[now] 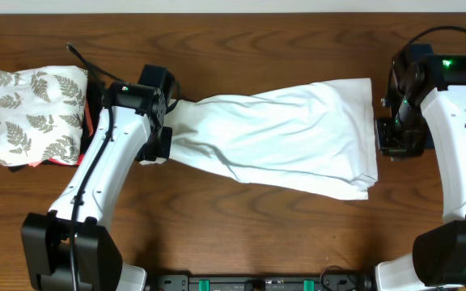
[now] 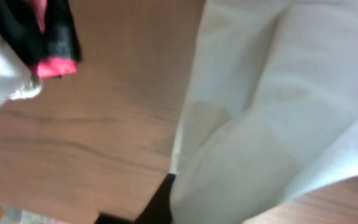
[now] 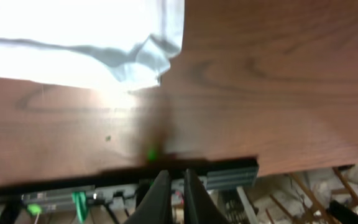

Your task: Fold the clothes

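Observation:
The white T-shirt [image 1: 290, 137] lies stretched across the table's middle, bunched narrow at its left end and wide at its right. Its print does not show. My left gripper [image 1: 167, 123] is at the bunched left end and is shut on it. In the left wrist view the T-shirt [image 2: 278, 112] drapes over the jaws, and only one black finger of the left gripper [image 2: 165, 208] shows. My right gripper [image 1: 395, 136] is just past the shirt's right edge, off the cloth. In the right wrist view the right gripper's [image 3: 173, 190] fingers are together and empty, with a crumpled corner of the T-shirt [image 3: 135, 59] above them.
A folded white cloth with grey fern leaves [image 1: 35, 113] sits at the far left on black and red folded garments [image 1: 90, 121], close behind my left arm; these garments also show in the left wrist view [image 2: 55, 43]. The table's front edge with a black rail [image 3: 229, 174] is well away from my right gripper.

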Robot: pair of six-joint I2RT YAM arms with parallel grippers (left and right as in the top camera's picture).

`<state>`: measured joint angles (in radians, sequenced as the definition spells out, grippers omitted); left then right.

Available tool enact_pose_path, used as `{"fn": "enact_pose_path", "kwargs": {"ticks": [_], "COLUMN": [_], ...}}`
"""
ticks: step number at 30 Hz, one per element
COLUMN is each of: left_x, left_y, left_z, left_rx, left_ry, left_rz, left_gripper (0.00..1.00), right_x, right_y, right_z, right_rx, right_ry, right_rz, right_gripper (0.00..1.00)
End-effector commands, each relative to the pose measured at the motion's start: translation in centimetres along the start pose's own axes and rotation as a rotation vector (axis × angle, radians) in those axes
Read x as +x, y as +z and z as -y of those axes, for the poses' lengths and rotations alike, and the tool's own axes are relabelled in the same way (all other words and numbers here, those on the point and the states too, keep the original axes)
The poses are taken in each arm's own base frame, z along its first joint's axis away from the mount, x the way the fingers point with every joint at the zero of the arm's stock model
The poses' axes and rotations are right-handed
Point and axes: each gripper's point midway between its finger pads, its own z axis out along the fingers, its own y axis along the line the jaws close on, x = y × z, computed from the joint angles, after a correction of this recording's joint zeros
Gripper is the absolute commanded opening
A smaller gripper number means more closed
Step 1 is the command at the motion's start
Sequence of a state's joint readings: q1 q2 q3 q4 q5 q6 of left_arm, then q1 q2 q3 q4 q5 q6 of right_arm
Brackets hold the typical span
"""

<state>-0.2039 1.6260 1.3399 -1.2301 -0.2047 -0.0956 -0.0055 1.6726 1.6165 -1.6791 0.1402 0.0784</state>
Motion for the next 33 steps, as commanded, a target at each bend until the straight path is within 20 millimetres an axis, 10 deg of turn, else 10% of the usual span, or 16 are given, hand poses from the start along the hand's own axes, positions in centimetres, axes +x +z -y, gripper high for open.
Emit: {"fn": "enact_pose_path", "kwargs": {"ticks": [1, 13, 21, 33], "left_x": [0.7, -0.7, -7.2, -7.6], "left_y": [-0.4, -0.6, -1.6, 2.0], "left_z": [0.7, 2.3, 3.6, 5.5], "left_rx": [0.053, 0.148, 0.211, 0.236], "left_ry": [-0.075, -0.088, -0.128, -0.106], "left_rz": [-0.029, 0.021, 0.276, 0.185], "left_gripper": [0.32, 0.47, 0.11, 0.06], "right_x": [0.6, 0.3, -2.4, -2.7], "right_y": [-0.3, 0.0, 4.5, 12.8], "right_z": [-0.4, -2.4, -5.6, -8.4], "right_rx": [-0.04, -0.15, -0.26, -0.267], "right_ry": [0.019, 0.017, 0.001, -0.042], "right_rz": [-0.01, -0.007, 0.055, 0.096], "right_gripper": [0.05, 0.01, 0.01, 0.01]}}
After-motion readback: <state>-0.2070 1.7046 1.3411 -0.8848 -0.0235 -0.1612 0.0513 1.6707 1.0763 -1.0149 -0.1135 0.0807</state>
